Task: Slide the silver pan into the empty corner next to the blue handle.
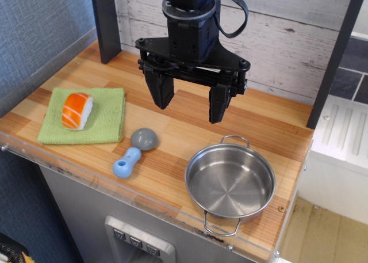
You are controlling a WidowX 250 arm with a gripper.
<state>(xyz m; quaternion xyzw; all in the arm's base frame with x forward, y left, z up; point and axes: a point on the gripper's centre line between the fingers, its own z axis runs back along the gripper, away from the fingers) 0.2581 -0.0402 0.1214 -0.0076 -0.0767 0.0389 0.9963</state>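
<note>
Gripper (191,99) hangs above the counter with jaws spread wide — nothing between them, touching nothing. Silver pan (230,181) sits below and right of it, on the striped wood by the clear plastic rim, its near loop handle over the edge. Blue handle (126,163) lies left of the pan, well apart; green cloth (110,125) with sushi (77,110) lies farther left.

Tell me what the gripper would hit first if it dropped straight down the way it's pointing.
Probably bare countertop, between the grey dome and the silver pan. The open gripper hangs above that patch, though one view leaves depth uncertain.
</note>
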